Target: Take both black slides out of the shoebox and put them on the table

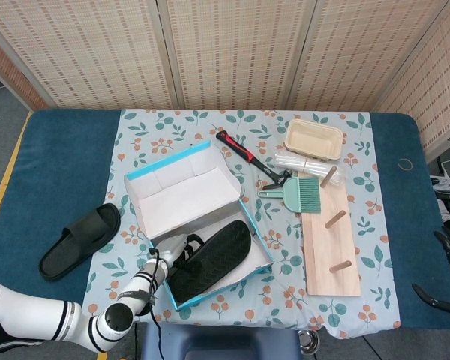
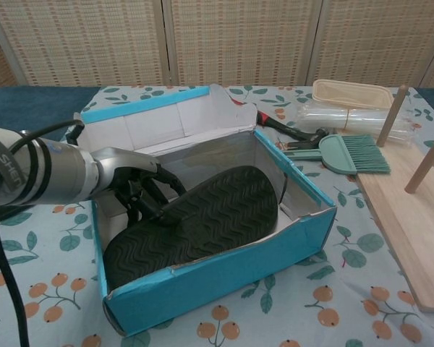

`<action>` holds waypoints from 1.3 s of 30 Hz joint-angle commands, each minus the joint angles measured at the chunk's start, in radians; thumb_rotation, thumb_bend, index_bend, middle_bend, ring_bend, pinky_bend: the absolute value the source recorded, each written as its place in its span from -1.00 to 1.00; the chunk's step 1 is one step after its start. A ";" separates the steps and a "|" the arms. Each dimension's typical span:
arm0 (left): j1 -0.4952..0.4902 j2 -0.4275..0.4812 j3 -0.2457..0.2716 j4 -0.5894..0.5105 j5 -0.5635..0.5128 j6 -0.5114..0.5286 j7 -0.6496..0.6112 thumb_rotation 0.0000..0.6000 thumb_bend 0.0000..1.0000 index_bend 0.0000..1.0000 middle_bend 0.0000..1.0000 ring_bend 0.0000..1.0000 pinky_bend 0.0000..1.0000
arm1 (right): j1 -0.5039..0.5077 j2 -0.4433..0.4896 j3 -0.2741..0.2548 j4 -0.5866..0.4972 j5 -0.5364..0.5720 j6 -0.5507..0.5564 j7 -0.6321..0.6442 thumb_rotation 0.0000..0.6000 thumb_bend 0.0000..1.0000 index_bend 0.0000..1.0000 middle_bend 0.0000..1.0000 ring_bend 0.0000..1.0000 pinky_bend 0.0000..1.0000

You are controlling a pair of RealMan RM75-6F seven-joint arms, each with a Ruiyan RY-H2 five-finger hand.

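One black slide lies sole-down on the blue table at the left, outside the box. The other black slide lies sole-up and tilted inside the blue-and-white shoebox; it also shows in the head view as the slide inside the shoebox. My left hand reaches in from the box's left side, its fingers curled around the slide's far edge; the same left hand sits at the box's left corner. My right hand hangs off the table's right edge, fingers apart, holding nothing.
The box lid stands up behind the box. Right of it lie a red-handled tool, a green hand brush, a clear packet, a beige tray and a wooden peg board.
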 commanded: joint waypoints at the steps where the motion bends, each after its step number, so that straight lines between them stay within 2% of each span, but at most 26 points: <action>1: 0.000 0.001 -0.006 -0.004 0.003 0.004 -0.019 1.00 0.16 0.10 0.38 0.31 0.27 | 0.000 -0.001 0.000 -0.001 0.000 -0.001 -0.003 0.27 -0.70 -1.00 -1.00 -1.00 -1.00; 6: 0.012 0.015 -0.017 -0.035 0.034 0.009 -0.058 1.00 0.34 0.26 0.54 0.45 0.42 | 0.001 -0.002 0.000 -0.003 0.001 -0.005 -0.007 0.27 -0.70 -1.00 -1.00 -1.00 -1.00; 13: 0.035 0.036 -0.048 -0.074 0.076 0.002 -0.127 1.00 0.60 0.38 0.65 0.55 0.52 | 0.002 -0.001 0.000 -0.004 0.002 -0.008 -0.006 0.27 -0.70 -1.00 -1.00 -1.00 -1.00; 16: 0.037 0.041 -0.054 -0.081 0.097 0.009 -0.135 1.00 0.63 0.40 0.67 0.56 0.54 | 0.002 -0.001 -0.001 -0.004 0.002 -0.009 -0.005 0.27 -0.70 -1.00 -1.00 -1.00 -1.00; 19: 0.044 0.051 -0.064 -0.100 0.163 0.048 -0.148 1.00 0.64 0.40 0.67 0.57 0.55 | 0.004 0.001 -0.002 -0.003 0.001 -0.013 -0.003 0.27 -0.70 -1.00 -1.00 -1.00 -1.00; 20: 0.050 0.075 -0.076 -0.120 0.202 0.078 -0.147 1.00 0.64 0.40 0.68 0.57 0.55 | 0.003 0.002 -0.002 -0.002 0.002 -0.013 0.002 0.27 -0.70 -1.00 -1.00 -1.00 -1.00; 25: 0.072 0.117 -0.073 -0.156 0.279 0.144 -0.146 1.00 0.64 0.40 0.67 0.57 0.55 | 0.004 0.003 -0.004 -0.001 0.000 -0.016 0.005 0.27 -0.70 -1.00 -1.00 -1.00 -1.00; 34: 0.132 0.238 -0.097 -0.187 0.373 0.153 -0.203 1.00 0.64 0.40 0.67 0.57 0.54 | 0.005 0.004 -0.006 -0.006 -0.002 -0.020 -0.003 0.27 -0.70 -1.00 -1.00 -1.00 -1.00; 39: 0.172 0.322 -0.129 -0.201 0.397 0.141 -0.261 1.00 0.64 0.40 0.67 0.57 0.54 | 0.009 0.003 -0.008 -0.009 -0.002 -0.031 -0.010 0.27 -0.70 -1.00 -1.00 -1.00 -1.00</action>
